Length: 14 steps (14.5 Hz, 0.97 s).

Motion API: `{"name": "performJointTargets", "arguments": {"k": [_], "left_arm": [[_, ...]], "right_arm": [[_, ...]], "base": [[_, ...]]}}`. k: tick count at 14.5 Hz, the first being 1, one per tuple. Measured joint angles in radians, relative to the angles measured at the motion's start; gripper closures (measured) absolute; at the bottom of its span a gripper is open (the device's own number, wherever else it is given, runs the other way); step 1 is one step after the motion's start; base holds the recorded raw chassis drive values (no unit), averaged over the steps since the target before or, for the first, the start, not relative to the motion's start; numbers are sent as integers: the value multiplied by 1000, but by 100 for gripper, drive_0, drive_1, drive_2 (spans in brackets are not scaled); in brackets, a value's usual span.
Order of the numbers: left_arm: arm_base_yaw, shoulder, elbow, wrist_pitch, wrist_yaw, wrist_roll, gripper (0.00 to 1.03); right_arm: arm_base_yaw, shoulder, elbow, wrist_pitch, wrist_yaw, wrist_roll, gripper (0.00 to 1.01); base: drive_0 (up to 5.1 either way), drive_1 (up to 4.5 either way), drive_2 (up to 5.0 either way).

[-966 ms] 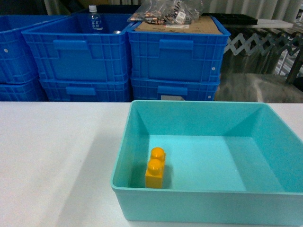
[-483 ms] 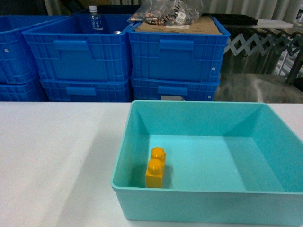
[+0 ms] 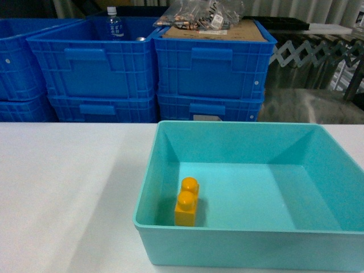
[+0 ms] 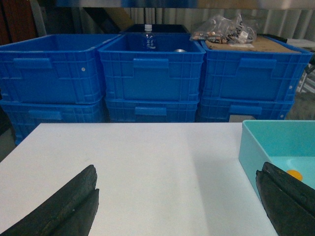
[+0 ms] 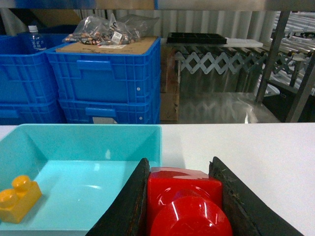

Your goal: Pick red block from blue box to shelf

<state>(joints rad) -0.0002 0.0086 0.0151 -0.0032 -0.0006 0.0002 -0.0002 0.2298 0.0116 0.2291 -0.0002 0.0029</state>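
The red block (image 5: 184, 196) is glossy, with its round stud facing the right wrist camera. My right gripper (image 5: 180, 163) is shut on it, one black finger on each side, above the near right rim of the blue box (image 5: 98, 129). The turquoise blue box (image 3: 227, 126) stands on the white table, and neither gripper shows in the head view. My left gripper (image 4: 178, 169) is open over bare table left of the blue box (image 4: 246, 147). A steel rail of the shelf (image 5: 221, 5) runs above the crates.
An orange-yellow two-stud brick (image 3: 187, 202) lies inside the box by its near left wall. Dark blue ribbed crates (image 3: 210, 62) are stacked behind the table, with a bottle (image 3: 114, 24) and bagged parts (image 3: 199, 14) in them. A folding metal lattice (image 5: 221, 61) stands at the right.
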Motion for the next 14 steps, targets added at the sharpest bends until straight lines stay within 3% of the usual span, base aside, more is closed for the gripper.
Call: {"name": "performJointTargets", "arguments": {"k": [5,6,14], "left_arm": [[0,0,0,0,0,0,5],[0,0,0,0,0,0,5],[0,0,0,0,0,0,5]], "right_arm": [[0,-66,0,-71,0,0,72],[0,-185,1,-237,0,0,72],[0,-225,1,-234,0,0,72]], "base": [[0,0,0],[0,0,0],[-8,-8,-8]]}}
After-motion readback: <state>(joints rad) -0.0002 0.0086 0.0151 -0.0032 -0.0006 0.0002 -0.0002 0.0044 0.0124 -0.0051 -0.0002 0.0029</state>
